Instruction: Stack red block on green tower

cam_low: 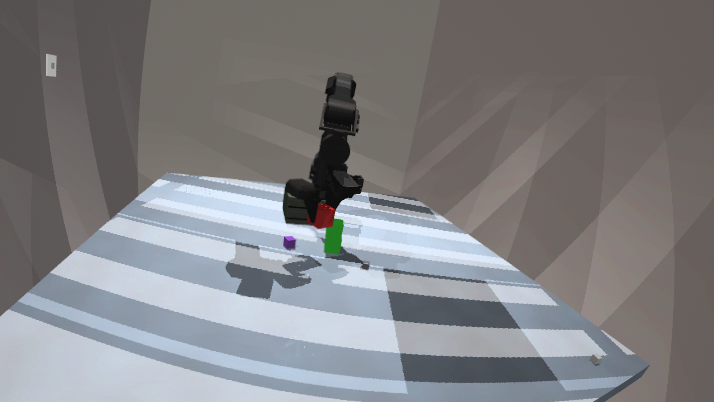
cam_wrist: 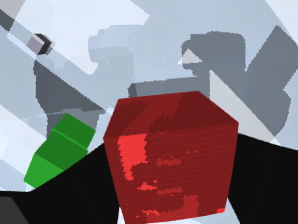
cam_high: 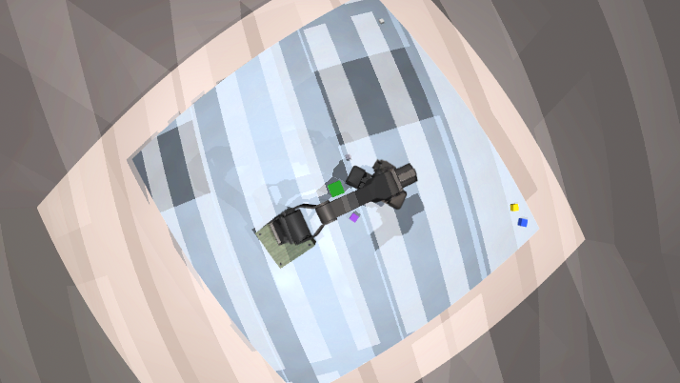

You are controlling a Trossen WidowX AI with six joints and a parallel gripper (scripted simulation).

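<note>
The red block is between the fingers of my gripper and is held up above the table. In the top view the arm hides the red block. My gripper is shut on it. The green tower stands upright on the table, beside and behind the held block in the exterior view. In the wrist view it is at the lower left, partly covered by the left finger. The block's lower edge is near the height of the tower's top in the exterior view; the exact gap is unclear.
A small purple cube lies near the arm. A small greyish cube lies near the tower. A yellow cube and a blue cube lie near the table's right corner. A whitish cube lies near another corner.
</note>
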